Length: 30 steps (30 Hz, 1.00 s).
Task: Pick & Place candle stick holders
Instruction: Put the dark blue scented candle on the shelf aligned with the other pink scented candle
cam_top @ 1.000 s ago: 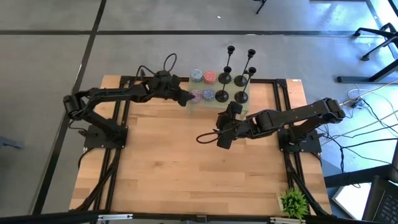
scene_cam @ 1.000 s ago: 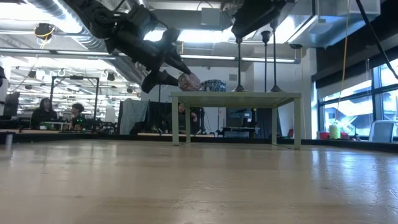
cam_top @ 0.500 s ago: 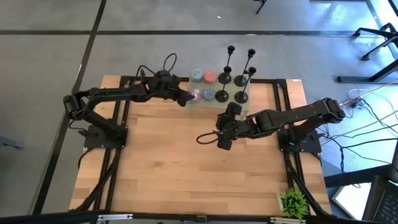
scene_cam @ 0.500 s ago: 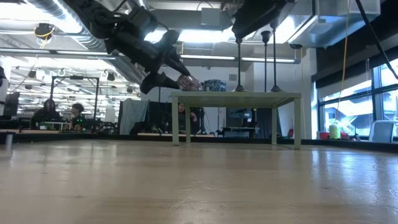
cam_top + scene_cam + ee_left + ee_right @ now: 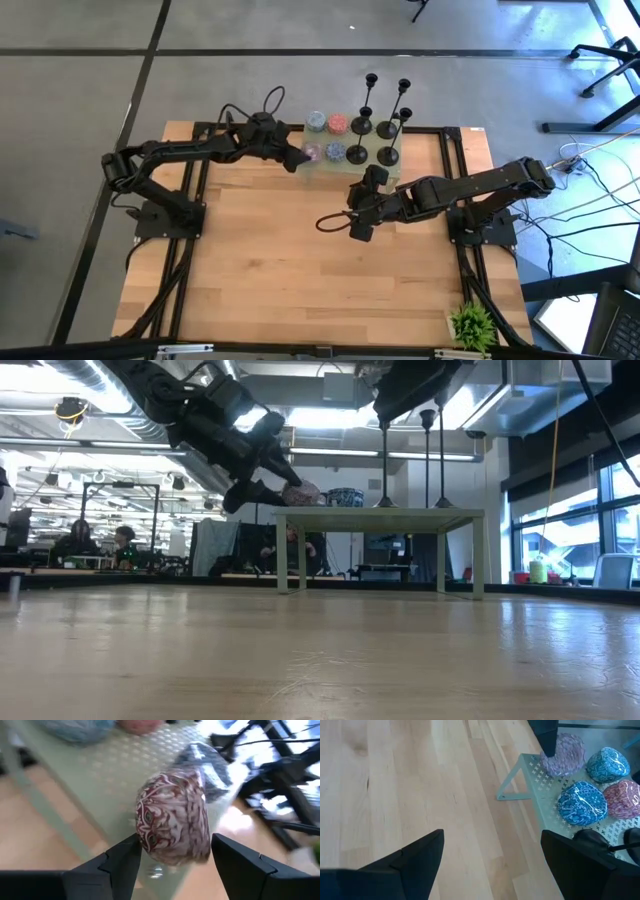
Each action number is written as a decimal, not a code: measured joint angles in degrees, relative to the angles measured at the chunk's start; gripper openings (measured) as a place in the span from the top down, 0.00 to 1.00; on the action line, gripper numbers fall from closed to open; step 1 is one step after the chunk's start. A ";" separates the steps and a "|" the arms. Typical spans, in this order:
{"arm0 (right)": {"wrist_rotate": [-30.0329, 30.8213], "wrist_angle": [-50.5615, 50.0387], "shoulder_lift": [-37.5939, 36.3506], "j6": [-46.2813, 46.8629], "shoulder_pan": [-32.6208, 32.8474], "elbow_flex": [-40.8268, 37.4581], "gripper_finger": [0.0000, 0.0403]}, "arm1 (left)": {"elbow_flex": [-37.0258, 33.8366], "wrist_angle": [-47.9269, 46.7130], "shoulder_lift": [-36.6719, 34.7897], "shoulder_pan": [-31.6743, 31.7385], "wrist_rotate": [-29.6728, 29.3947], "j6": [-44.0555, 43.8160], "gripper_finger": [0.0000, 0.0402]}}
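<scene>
Four black candle stick holders (image 5: pixel 388 155) stand by their round bases on a small pale green rack (image 5: pixel 380 515) at the table's far side; their stems show in the low view (image 5: pixel 384 460). My left gripper (image 5: pixel 172 865) is at the rack's left end, part open around a maroon-and-white patterned round piece (image 5: pixel 175 820). My right gripper (image 5: pixel 490 855) hovers open and empty over the table, on the near side of the rack (image 5: pixel 360 225). My left gripper is letting go of the round piece at its two opposite sides (image 5: pixel 145 835), one finger on each side. The fingers come slanting down from the table's left side (image 5: pixel 260 460). The piece sits with its underside on the rack's perforated top (image 5: pixel 100 785).
Blue, pink and purple patterned round pieces (image 5: pixel 582 802) lie on the rack beside the black holders. A small green plant (image 5: pixel 472 325) stands at the table's near right corner. Bare wood lies between the arms (image 5: pixel 290 260). People sit in the room behind the table (image 5: pixel 75 540).
My left gripper has tipped a little steeper at the rack's left end, opening to release the round piece, which stays at the rack's top. My right gripper has kept still.
</scene>
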 joint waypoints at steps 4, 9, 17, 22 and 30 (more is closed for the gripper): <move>0.00 -0.02 0.00 0.00 -0.02 0.00 0.16 | 0.00 4.38 0.02 -0.02 5.32 -2.22 0.41; 0.00 -0.01 0.00 0.00 0.00 -0.02 0.16 | 0.00 4.88 0.02 0.33 4.81 -2.49 0.41; 0.00 -0.02 0.00 0.00 0.01 -0.02 0.16 | 0.00 0.98 0.02 0.76 -0.32 -1.23 0.41; 0.00 -0.03 0.00 0.00 0.00 -0.02 0.16 | -0.01 0.98 0.02 0.73 -0.35 0.26 0.41; 0.00 -0.10 0.00 0.20 0.00 -0.02 0.16 | 0.00 -2.54 0.02 0.74 -1.22 2.46 0.41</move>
